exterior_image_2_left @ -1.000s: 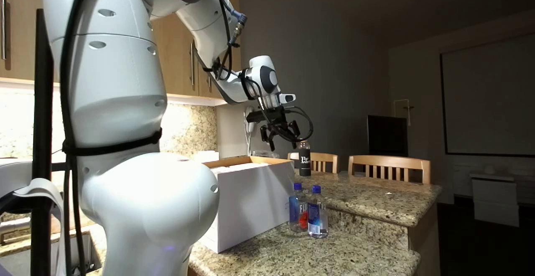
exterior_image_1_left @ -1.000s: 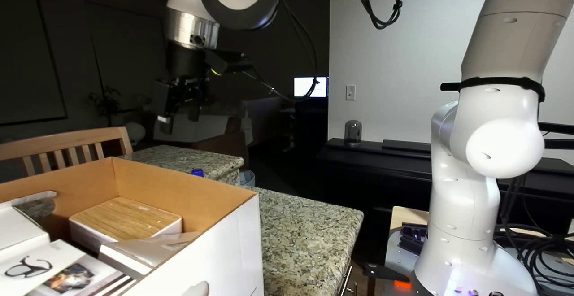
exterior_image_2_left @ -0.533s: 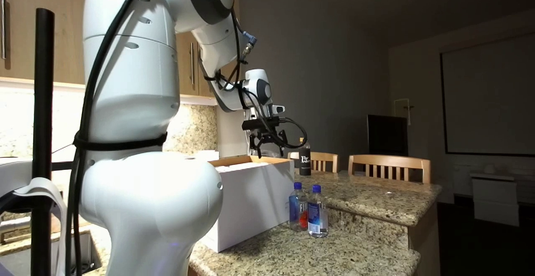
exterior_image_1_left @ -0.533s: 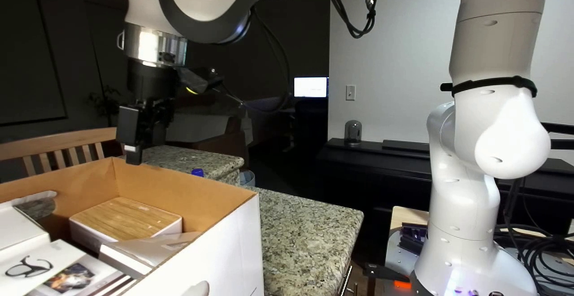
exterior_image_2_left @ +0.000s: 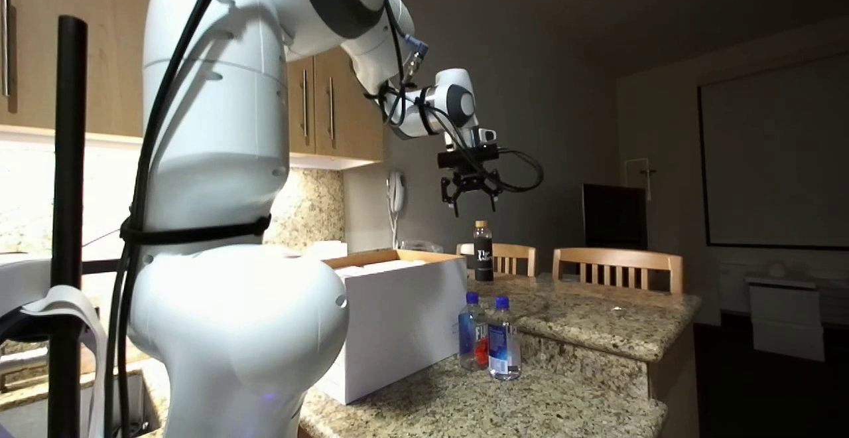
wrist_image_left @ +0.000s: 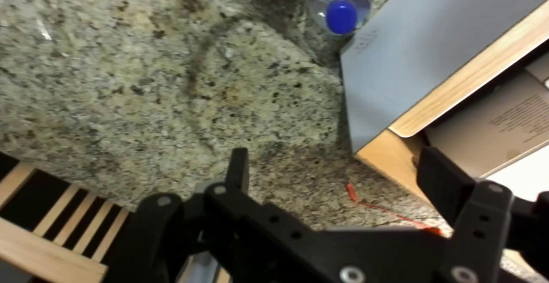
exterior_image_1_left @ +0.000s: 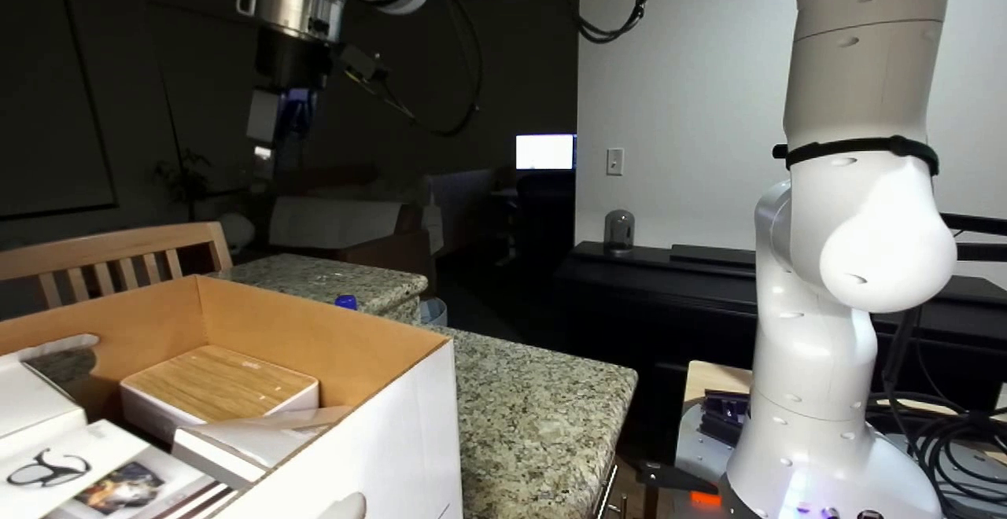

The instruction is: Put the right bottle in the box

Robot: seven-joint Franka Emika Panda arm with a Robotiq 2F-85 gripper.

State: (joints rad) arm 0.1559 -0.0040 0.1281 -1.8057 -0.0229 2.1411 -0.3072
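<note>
Hanging with a spread, unloaded gripper point(exterior_image_2_left: 474, 209) high above and seemingly beyond the upright, red-marked bottle point(exterior_image_2_left: 469, 340) beside the box point(exterior_image_2_left: 404, 322), likely needing to travel downward and robotward.

In both exterior views the claw point(exterior_image_2_left: 475, 210) sits higher than before. In an exterior view its tip, overlapping the rim of the box point(exterior_image_1_left: 315, 338) half a second back, is now well above it. In an exterior view, claw and arm point(exterior_image_2_left: 215, 113) are shifted frame-right; claw now appears above the dark bottle point(exterior_image_2_left: 483, 259), cable loop point(exterior_image_2_left: 542, 171) off its neck, wall phone point(exterior_image_2_left: 396, 192) uncovered.
</note>
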